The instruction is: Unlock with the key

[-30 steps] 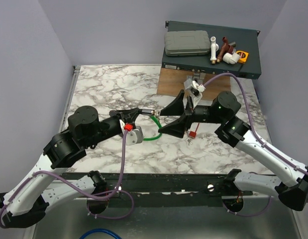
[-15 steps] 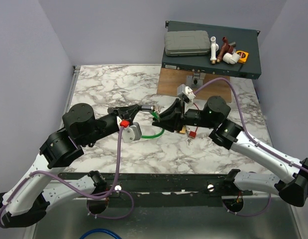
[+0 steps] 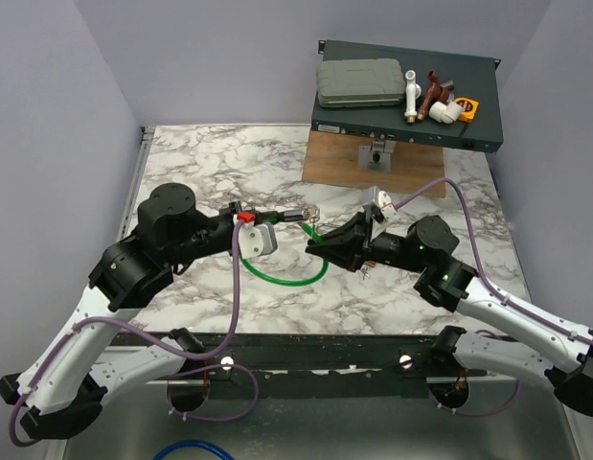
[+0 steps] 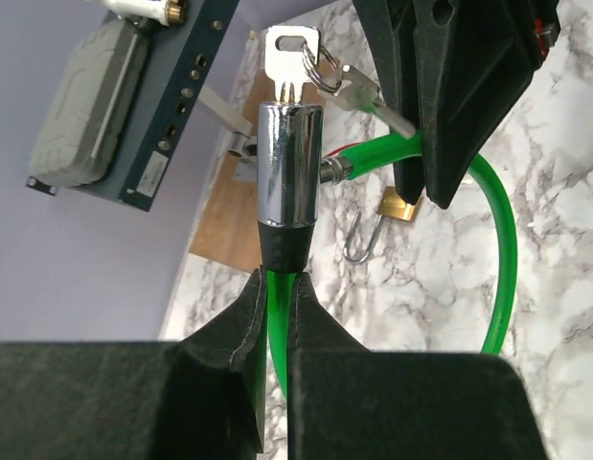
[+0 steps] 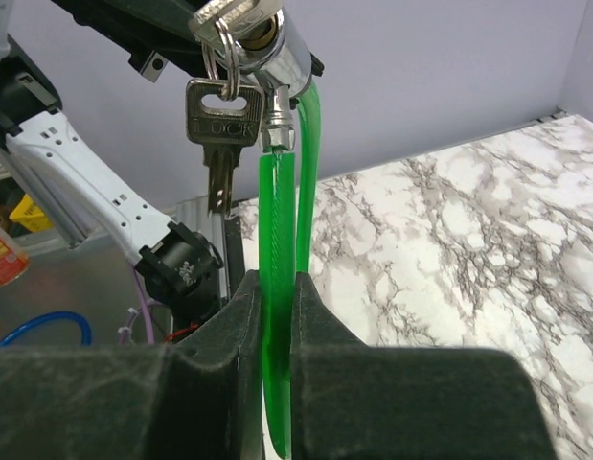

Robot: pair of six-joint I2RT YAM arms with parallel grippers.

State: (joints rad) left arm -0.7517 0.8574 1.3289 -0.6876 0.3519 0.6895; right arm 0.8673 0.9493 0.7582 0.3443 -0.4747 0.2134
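Key (image 4: pixel 292 56) is sitting at the top centre of my left wrist view, its blade pushed into the end of the chrome cylinder (image 4: pixel 288 163) and its head sticking out. I am clamping my left gripper (image 4: pixel 277 287) tight on the green cable (image 4: pixel 502 240) just below that cylinder. My right gripper (image 5: pixel 277 283) is pinching the same cable further along. Neither is touching the key. I am judging it light, stiff and slick: thin flat metal, best taken across the broad faces of the head and turned about its own axis. The spare key (image 5: pixel 219 120) is dangling from the ring and is likely to swing into the way. The cable is looking springy.
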